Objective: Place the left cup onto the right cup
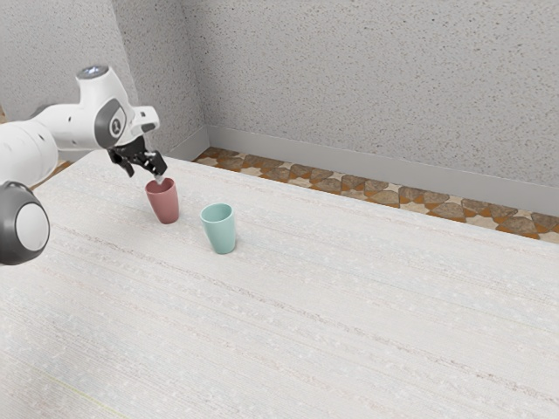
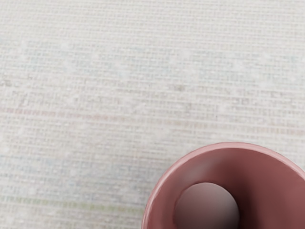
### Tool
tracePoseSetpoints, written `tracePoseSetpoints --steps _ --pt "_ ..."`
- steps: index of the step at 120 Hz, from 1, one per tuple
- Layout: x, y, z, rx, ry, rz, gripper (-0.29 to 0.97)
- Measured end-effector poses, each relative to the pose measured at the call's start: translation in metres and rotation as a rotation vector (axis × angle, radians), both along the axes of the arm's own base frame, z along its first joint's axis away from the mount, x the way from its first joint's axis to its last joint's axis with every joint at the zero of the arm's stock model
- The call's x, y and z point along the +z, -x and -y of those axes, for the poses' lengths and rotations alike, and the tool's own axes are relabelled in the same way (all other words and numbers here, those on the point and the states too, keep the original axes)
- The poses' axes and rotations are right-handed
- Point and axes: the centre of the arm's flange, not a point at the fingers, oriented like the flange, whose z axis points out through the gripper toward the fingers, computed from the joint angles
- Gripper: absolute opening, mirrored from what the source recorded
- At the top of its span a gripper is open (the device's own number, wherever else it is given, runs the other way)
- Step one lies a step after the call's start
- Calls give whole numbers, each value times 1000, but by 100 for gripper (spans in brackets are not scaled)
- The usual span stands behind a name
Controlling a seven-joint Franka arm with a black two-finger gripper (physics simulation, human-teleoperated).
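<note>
The teal cup (image 1: 218, 228) stands upright on the table (image 1: 349, 297), mouth up. Just beyond it, toward the exterior view's left and apart from it, the pink cup (image 1: 162, 202) also stands upright, long axis vertical, mouth upward. The gripper (image 1: 156, 177) hangs directly over its rim; whether it grasps the cup I cannot tell.

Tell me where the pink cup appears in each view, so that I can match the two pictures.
Exterior view: the pink cup stands upright on the table, to the exterior view's left of the teal cup, directly beneath the gripper.
Wrist view: the pink cup is seen from above, its open mouth and inside just under the hand.
Shared landmark: the pale, grained table surface around the cup.
</note>
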Motion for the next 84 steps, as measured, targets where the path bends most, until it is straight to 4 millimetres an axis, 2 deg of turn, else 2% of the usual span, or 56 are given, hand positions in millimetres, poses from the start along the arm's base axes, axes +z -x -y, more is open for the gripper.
tracePoseSetpoints --steps 49,84 --pt "-6 2 -9 11 0 6 68" --pt "-16 1 -8 10 13 6 68"
